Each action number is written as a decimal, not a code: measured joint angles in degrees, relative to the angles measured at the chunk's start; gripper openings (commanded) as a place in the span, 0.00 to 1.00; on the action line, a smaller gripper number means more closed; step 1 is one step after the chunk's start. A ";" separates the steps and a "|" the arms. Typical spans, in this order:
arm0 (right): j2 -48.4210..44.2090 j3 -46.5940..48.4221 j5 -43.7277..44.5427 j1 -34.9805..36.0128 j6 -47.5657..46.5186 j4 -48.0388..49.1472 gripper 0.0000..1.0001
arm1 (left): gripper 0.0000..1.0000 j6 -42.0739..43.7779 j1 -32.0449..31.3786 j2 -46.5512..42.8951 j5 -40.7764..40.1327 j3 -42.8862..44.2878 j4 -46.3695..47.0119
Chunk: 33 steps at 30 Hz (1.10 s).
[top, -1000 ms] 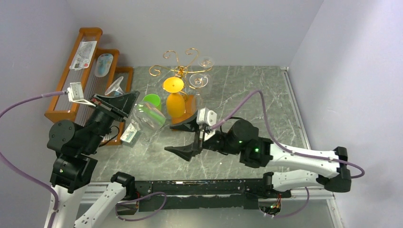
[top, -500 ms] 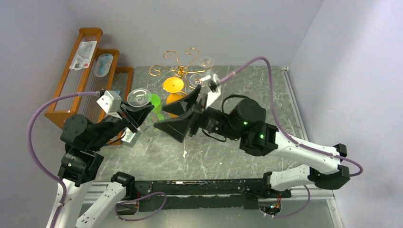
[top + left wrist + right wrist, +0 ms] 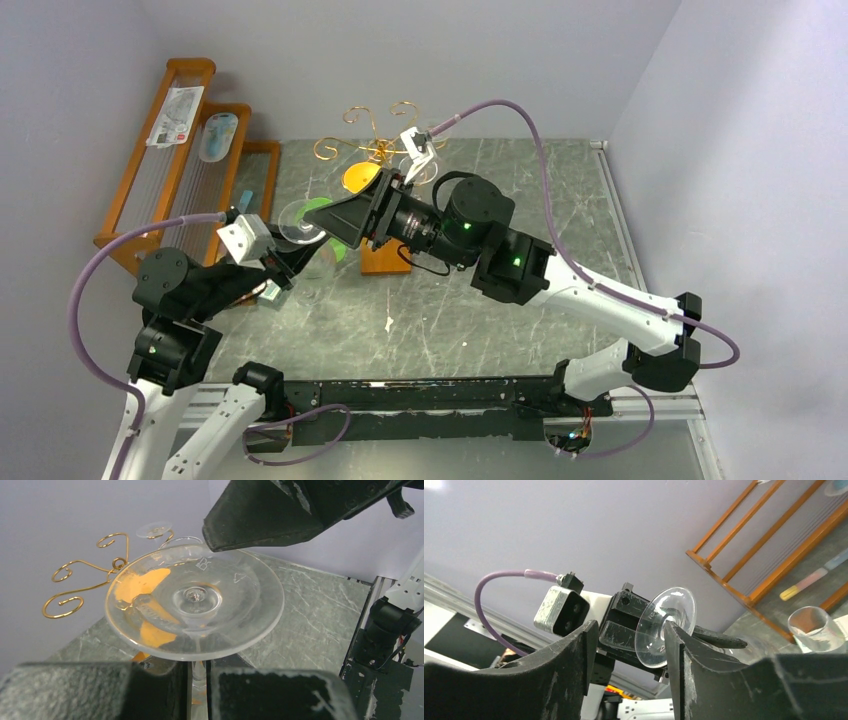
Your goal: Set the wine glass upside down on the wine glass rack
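Note:
My left gripper (image 3: 285, 255) is shut on the stem of a clear wine glass (image 3: 296, 222), whose round foot points away from the gripper, toward the right arm. In the left wrist view the stem (image 3: 200, 672) sits between my fingers, with the foot (image 3: 235, 595) above them. My right gripper (image 3: 325, 222) is open, and its fingertips (image 3: 676, 645) reach the foot (image 3: 659, 635). One tip hangs over the foot in the left wrist view (image 3: 260, 520). The wine glass rack (image 3: 375, 128) stands behind on its orange-brown base (image 3: 385, 260); its gold wire curls also show in the left wrist view (image 3: 85, 580).
An orange glass (image 3: 358, 178) and a clear glass (image 3: 428, 165) hang on the rack. The stepped brown wooden shelf (image 3: 175, 150) with packets stands at the left wall. Something green (image 3: 338, 250) lies under the grippers. Another clear glass (image 3: 814, 627) sits near the shelf.
The left arm has swung the glass down and to the right. The right gripper has risen, moved left and turned until its open fingers meet the foot.

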 measured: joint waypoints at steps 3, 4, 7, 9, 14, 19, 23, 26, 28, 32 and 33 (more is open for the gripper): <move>0.39 0.00 -0.76 -0.70 2.58 0.04 0.51 | 0.05 0.79 0.00 -0.15 0.55 -0.24 0.61; 0.44 -0.02 -0.76 -0.85 3.37 -0.02 0.53 | 0.05 1.05 0.00 -0.22 0.50 -0.42 0.83; -0.15 -1.49 0.33 -1.03 5.14 0.61 0.57 | 0.05 1.51 0.00 -0.68 0.17 -1.11 1.11; -1.70 -3.65 1.77 -1.03 5.55 1.14 0.57 | 0.05 1.68 0.00 -1.09 -0.13 -1.90 1.11; -5.05 -7.65 5.64 -1.09 5.44 1.09 0.59 | 0.05 2.03 0.00 -1.73 -0.55 -2.27 2.51; -4.83 -7.78 6.34 -2.03 5.62 0.87 0.58 | 0.05 2.91 0.00 -2.05 -0.63 -2.27 3.30; -2.10 -6.91 2.91 -2.49 6.21 1.07 0.51 | 0.05 2.93 0.00 -1.84 -0.15 -2.29 4.20; -0.44 -6.73 0.61 -2.58 6.99 1.81 0.39 | 0.05 2.86 0.00 -1.68 0.07 -2.97 5.05; -0.09 -6.73 -1.03 -2.89 7.72 2.49 0.28 | 0.05 2.60 0.00 -1.64 0.37 -3.78 5.51; -0.02 -6.80 -4.20 -3.82 10.34 3.76 0.00 | 0.06 1.57 0.00 -1.53 1.11 -4.92 7.30; 0.00 -6.88 -4.83 -4.02 11.30 4.20 0.00 | 0.10 1.66 0.00 -1.60 1.29 -5.03 8.11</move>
